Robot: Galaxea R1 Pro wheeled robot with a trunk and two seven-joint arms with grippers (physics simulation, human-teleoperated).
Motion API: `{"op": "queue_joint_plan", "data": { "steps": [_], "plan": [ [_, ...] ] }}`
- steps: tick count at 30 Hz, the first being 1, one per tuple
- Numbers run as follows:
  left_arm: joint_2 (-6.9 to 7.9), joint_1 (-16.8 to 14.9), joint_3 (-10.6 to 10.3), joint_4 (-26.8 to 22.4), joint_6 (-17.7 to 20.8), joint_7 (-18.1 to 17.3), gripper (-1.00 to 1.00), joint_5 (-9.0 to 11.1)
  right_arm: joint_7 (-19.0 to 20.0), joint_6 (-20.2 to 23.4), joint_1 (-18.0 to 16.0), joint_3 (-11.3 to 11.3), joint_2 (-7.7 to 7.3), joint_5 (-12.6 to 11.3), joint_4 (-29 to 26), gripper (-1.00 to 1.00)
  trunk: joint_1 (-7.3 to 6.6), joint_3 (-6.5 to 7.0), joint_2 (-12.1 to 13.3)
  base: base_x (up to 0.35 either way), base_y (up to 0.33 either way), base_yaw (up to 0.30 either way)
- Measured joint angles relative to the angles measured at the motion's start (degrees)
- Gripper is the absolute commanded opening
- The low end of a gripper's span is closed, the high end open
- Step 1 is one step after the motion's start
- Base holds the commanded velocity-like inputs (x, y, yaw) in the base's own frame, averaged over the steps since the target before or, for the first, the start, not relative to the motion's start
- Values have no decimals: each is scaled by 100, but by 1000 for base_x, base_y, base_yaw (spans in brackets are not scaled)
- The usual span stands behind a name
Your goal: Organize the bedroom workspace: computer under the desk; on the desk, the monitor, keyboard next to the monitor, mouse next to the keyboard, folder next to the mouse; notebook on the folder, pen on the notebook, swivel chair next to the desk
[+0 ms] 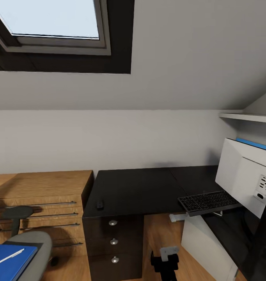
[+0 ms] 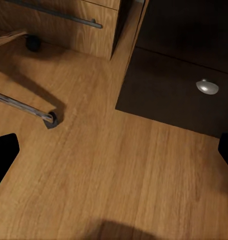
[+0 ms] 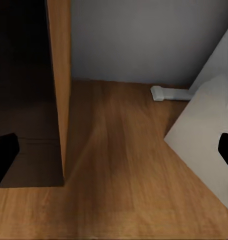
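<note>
The black desk stands under the sloped wall, its drawers with silver knobs facing me. A small black mouse lies near the desk's front left edge. The dark keyboard rests to the right, beside a white-backed panel on a black stand, seemingly the monitor seen from behind. The white computer stands on the floor under the desk. At lower left, the grey swivel chair carries the blue folder with the white pen on it. My left gripper and right gripper hang open over the floor.
A light wooden drawer cabinet adjoins the desk's left end. One chrome chair leg with its caster lies near the left gripper. A white shelf juts out at the upper right. A small white object lies on the floor by the wall.
</note>
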Motion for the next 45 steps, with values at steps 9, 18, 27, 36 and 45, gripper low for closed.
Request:
{"op": "queue_joint_plan", "data": {
  "steps": [9, 18, 27, 36, 45],
  "plan": [
    [-3, -2, -22, 9, 2, -1, 100, -1, 389, -14, 0, 10, -1, -15, 197, 100, 0, 0, 0, 0, 0, -122],
    [-6, -1, -134, 9, 6, -1, 100, 9, 974, -97, 0, 6, -2, -44, 355, 100, 2, 0, 1, -139, 101, -198],
    [-151, 0, -357, 22, 12, 0, 100, 24, 980, -118, -1, 6, -1, -43, 360, 100, 0, 0, 0, -107, 71, -13],
    [-176, -2, -388, 136, 1, 7, 100, 26, 975, -190, 0, 8, -1, -44, 359, 100, 0, 0, 0, 0, 0, -139],
    [-177, -2, -386, 139, -6, 11, 100, 26, 824, -1253, 0, 5, -1, -55, 326, 100, 0, 0, 0, 0, 0, -262]
  ]
}}
